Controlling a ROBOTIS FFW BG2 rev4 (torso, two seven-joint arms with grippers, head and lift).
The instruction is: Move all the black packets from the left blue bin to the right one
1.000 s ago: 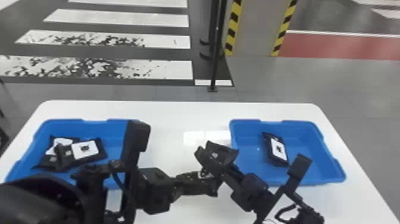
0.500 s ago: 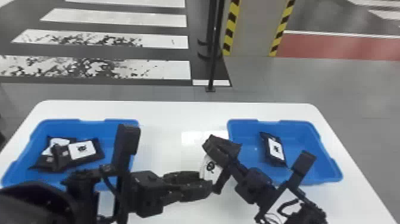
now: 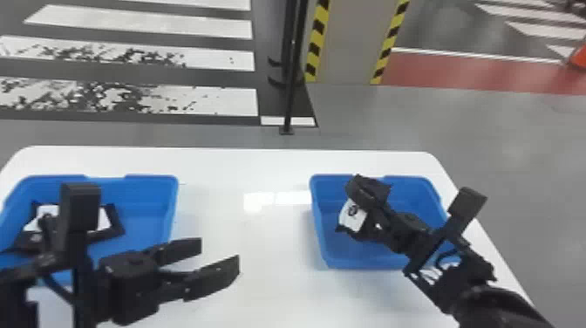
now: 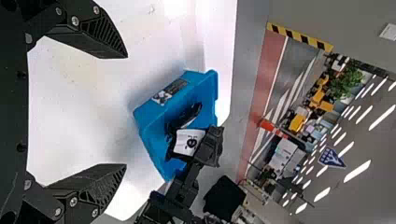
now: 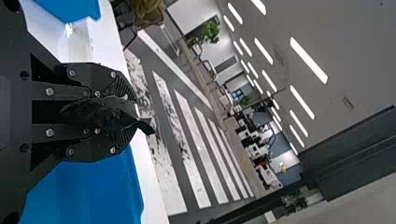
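Apparently at drop-off step: pinching black packet (image 3: 352,216) in right gripper (image 5: 129,114) over right blue bin (image 3: 349,258), holding left gripper (image 4: 126,111) wide and empty; should next lower and release.

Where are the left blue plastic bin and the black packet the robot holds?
Left blue plastic bin (image 3: 169,209): head view, its right-hand wall.
Held black packet (image 3: 351,216): head view, its white label.
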